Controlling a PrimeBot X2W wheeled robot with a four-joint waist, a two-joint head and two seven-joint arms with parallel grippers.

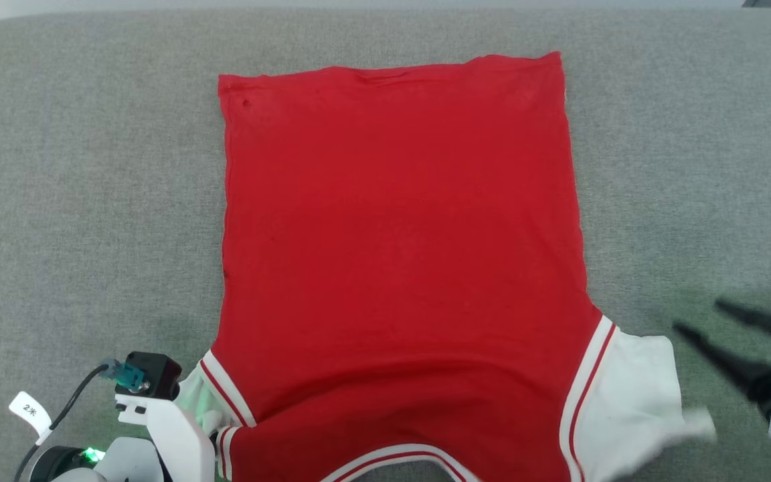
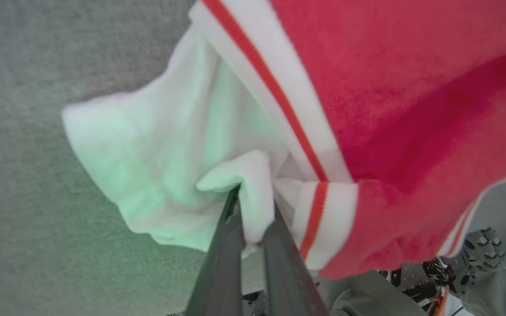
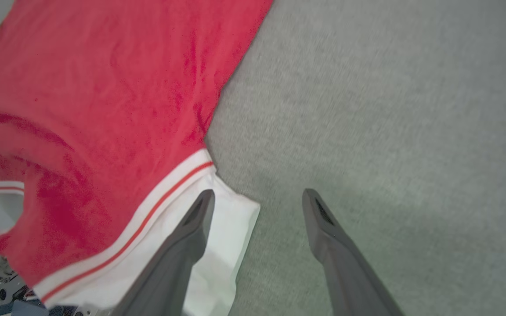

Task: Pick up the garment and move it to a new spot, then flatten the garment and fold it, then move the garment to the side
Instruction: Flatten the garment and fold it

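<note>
One garment (image 1: 399, 234), a red jersey shirt with white short sleeves, is laid flat on the grey fabric surface (image 1: 91, 167) in the middle of the head view frame. The plain red side is turned up. The hem lies toward the upper edge of the frame, and the striped neckline trim is cut by the bottom edge.

The left pincer (image 2: 255, 206) is closed on a fold of the white left sleeve (image 2: 147, 166), at the lower centre of the left wrist frame. The cloth is pinched between the two dark fingers, just beside the red-and-white striped trim. This sleeve is bunched.

The right pincer (image 1: 699, 316) is spread wide and nothing is held in it. At the right edge of the head view frame, its fingertips are pointed to the upper left, just beside the right sleeve (image 1: 633, 388), which is spread out on the surface. In the right wrist frame, one finger is seen over the sleeve's white edge and the other over bare surface. There is no contact between finger and sleeve.
</note>
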